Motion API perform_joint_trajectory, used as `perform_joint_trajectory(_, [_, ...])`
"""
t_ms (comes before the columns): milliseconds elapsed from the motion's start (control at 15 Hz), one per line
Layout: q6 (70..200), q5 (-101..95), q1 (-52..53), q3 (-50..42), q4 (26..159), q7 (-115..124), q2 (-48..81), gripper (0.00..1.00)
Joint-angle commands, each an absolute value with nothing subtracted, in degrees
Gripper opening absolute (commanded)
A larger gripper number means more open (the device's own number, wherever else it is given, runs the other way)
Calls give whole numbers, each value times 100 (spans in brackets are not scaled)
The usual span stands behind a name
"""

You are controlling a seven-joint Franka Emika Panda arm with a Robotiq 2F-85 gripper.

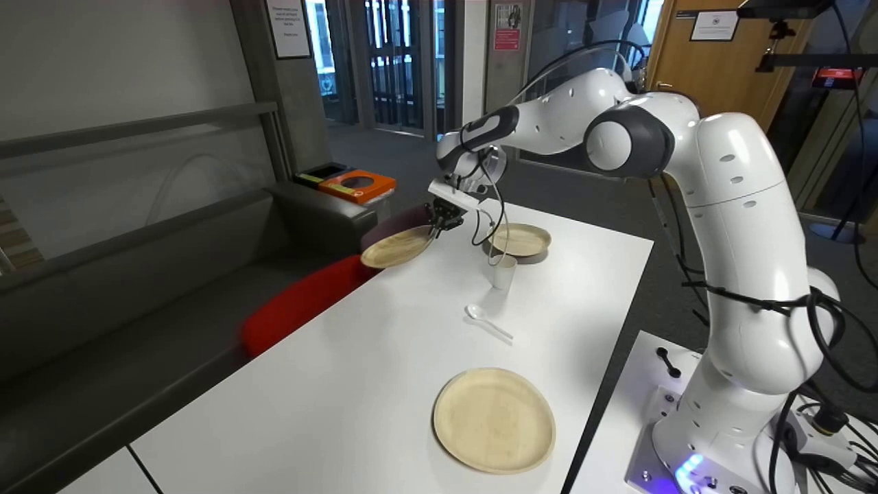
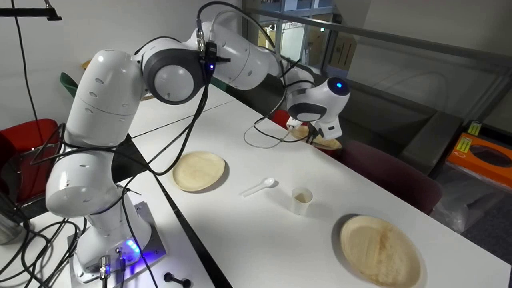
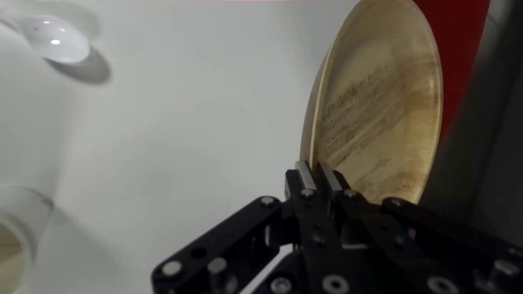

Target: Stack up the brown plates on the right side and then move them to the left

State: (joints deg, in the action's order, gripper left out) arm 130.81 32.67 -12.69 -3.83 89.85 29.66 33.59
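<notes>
My pincer (image 3: pixel 313 167) is clamped on the rim of a brown wood-look plate (image 3: pixel 378 94), which looks tipped and pokes past the long edge of the white table (image 1: pixel 357 370), over the red chair (image 1: pixel 309 298) in the middle of an exterior view. I think I should level it and lay it slowly on the second plate (image 1: pixel 525 240) at the upper middle, without bumping the white cup (image 1: pixel 505 276) nearby. There's room over the lower left, but the third plate (image 1: pixel 494 420) at the bottom sits near the right edge.
</notes>
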Motion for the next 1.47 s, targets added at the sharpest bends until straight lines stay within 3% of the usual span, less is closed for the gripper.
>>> perform_joint_trajectory(0, [12133, 3621, -1849, -696, 9445, 3036, 2809, 2])
perform_joint_trajectory(267, [11432, 4122, -2511, -1238, 9661, 2965, 2702, 2])
perform_joint_trajectory(667, [11623, 4820, -3159, -1978, 9885, 3222, 2929, 2])
perform_joint_trajectory(1400, [14827, 5393, -2020, -1973, 10224, 4710, 3475, 2])
